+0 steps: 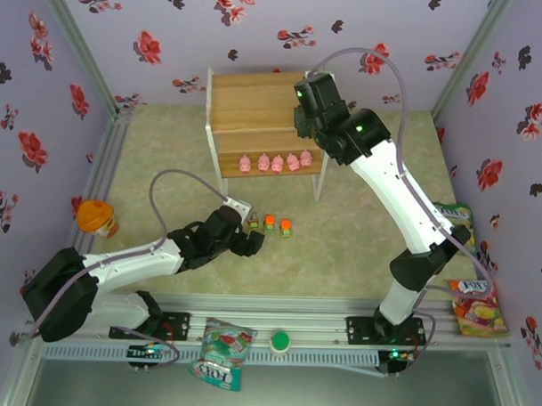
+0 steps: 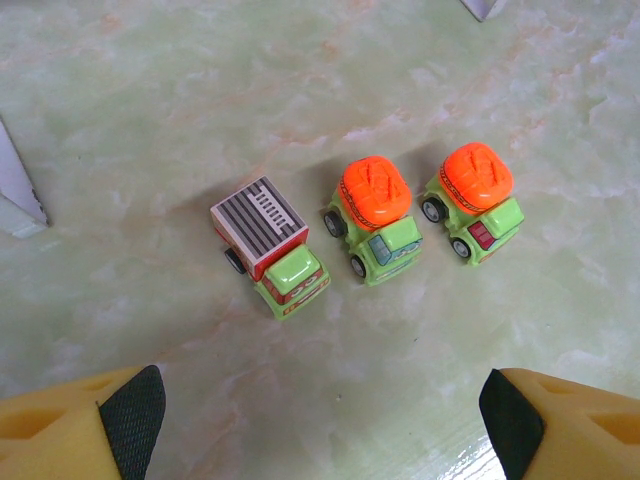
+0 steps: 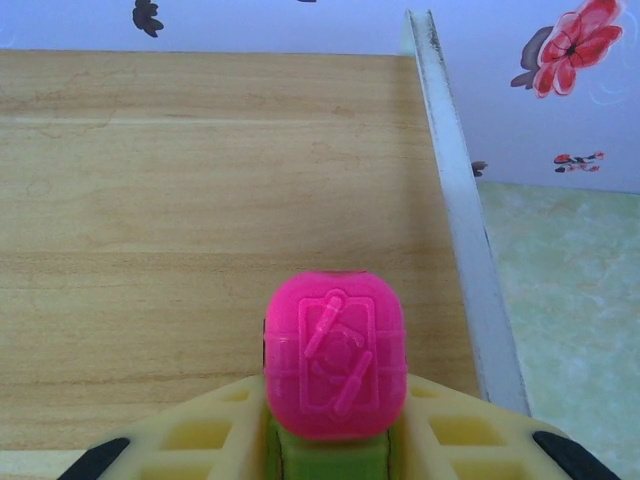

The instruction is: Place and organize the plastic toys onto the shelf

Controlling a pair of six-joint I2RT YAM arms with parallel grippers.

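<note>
Gripping a small car (image 3: 333, 365) with a pink top and a green body, the right claw (image 3: 335, 455) is closed to a narrow gap, its pale yellow fingers (image 3: 200, 435) pressed against both sides of the toy's lower half. It holds this car over the wooden boards of the shelf (image 1: 257, 96), near the shelf's right end and just beside a white frame post (image 3: 455, 200); whether the wheels touch the wood cannot be told. Five pink pigs (image 1: 278, 162) stand in a close row along the middle of the shelf's front board, nearer the arms than the right claw. On the pale green counter (image 1: 359, 233), in front of the shelf and midway between its front legs, three more cars sit side by side without touching. The truck (image 2: 272, 245) has a grey striped roof and a green cab. Beside it is the first mixer car (image 2: 375, 215) with an orange drum, and then the second mixer car (image 2: 475, 200) of the same kind. The left claw (image 2: 320, 425) hangs low just short of these three, spread wide, with one yellow finger at each side and nothing between them. Off to the left of the counter stands a round orange-topped item (image 1: 96, 216). Three printed snack bags lie at the edges: one bag (image 1: 221, 353) on the near rail between the arm bases, and two bags (image 1: 477, 308) at the right side.
</note>
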